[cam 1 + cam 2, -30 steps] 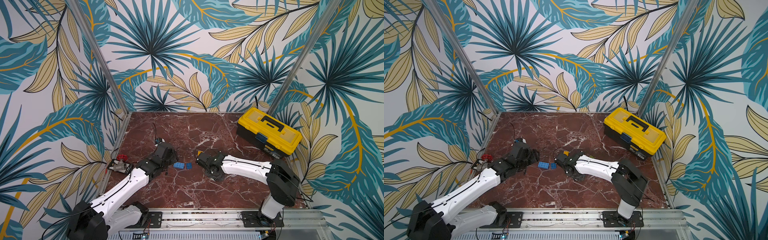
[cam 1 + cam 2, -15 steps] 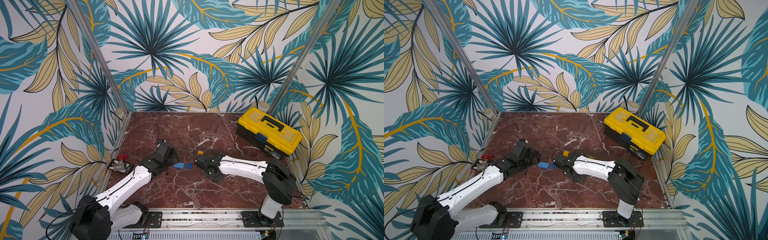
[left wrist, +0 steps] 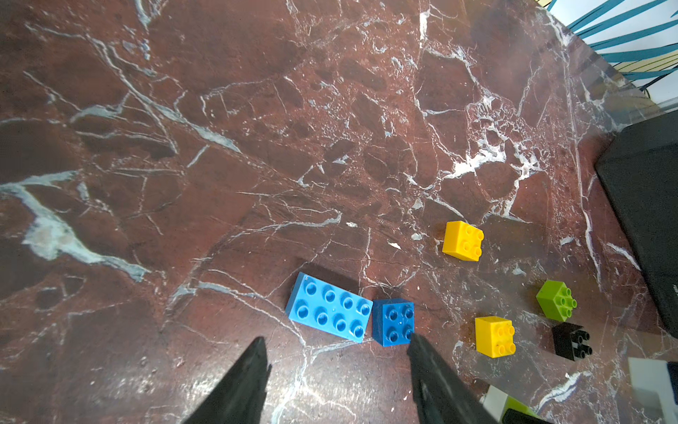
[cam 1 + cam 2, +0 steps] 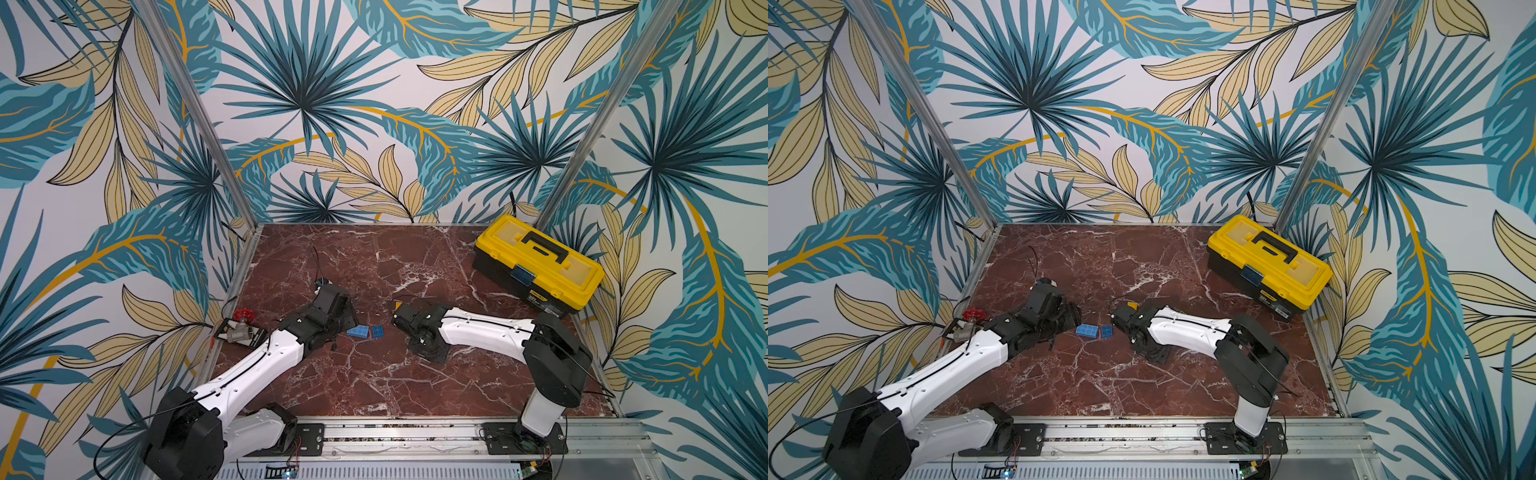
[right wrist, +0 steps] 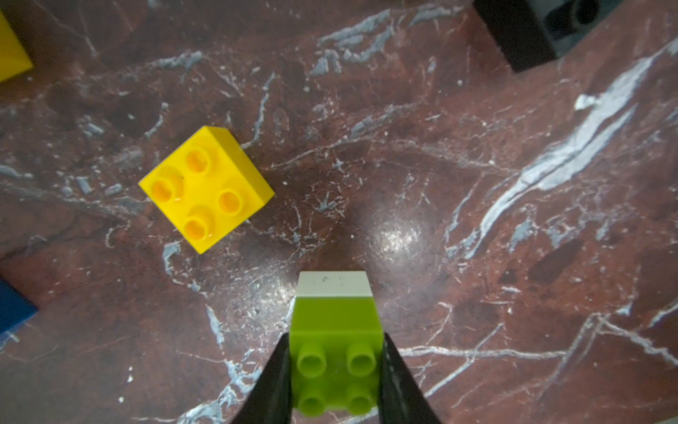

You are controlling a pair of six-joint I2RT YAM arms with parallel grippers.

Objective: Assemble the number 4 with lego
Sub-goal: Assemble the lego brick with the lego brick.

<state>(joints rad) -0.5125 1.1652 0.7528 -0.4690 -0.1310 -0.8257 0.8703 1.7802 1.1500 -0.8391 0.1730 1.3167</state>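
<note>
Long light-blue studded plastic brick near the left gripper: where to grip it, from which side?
Take the long light-blue brick across its two long side walls, mid-length, coming straight down. It lies flat, studs up, both long sides free; the dark-blue square brick crowds one short end, so an end-to-end grip looks blocked.

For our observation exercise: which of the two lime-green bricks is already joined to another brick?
The lime-green brick in the right gripper, stacked on a white brick; the loose lime-green brick sits unattached on the table.
</note>
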